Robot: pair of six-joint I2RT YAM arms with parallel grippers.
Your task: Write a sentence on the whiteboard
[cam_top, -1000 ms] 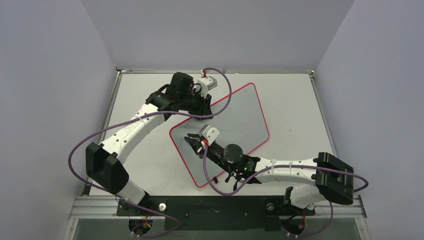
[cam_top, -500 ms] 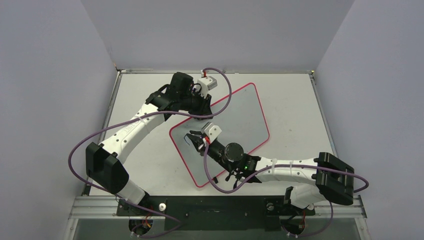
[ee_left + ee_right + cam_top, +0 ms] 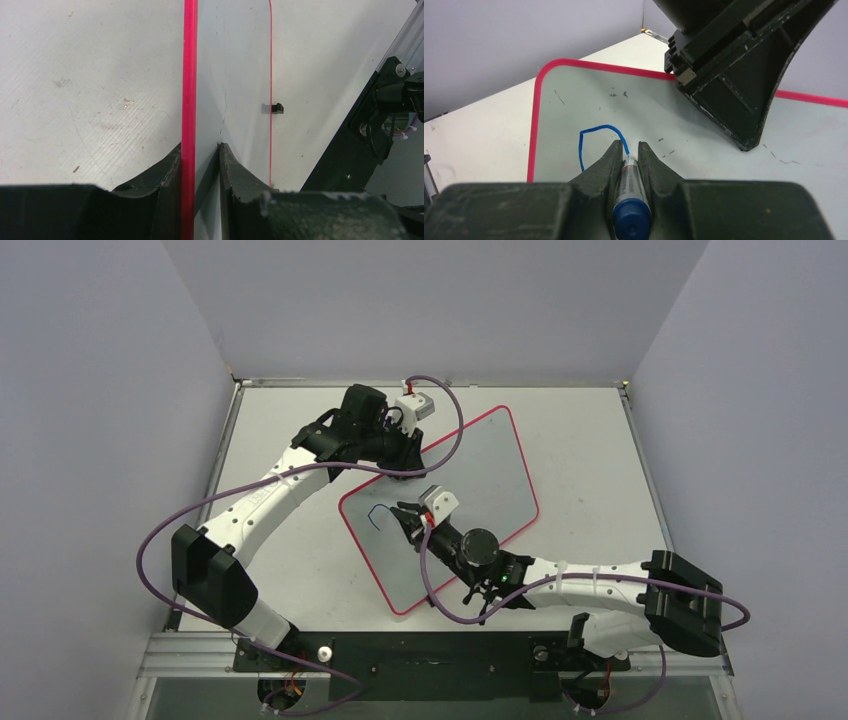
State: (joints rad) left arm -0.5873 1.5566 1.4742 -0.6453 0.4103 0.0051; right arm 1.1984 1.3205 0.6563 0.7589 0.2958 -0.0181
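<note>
- Now keep your right gripper clamped on the marker, tip pressed evenly to the whiteboard ahead.
- Keep the left gripper pinching the rim.
- Since a second ago, a blue arc has appeared just left of the tip; the right arm has shifted rightward.

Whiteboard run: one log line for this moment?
left fingers: clamp whiteboard rim | right fingers: hold marker | sentence: first blue stroke

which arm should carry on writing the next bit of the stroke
Right. The right gripper holds the marker with its tip at the end of the blue line. The left gripper is clamped on the whiteboard rim, steadying it.
</note>
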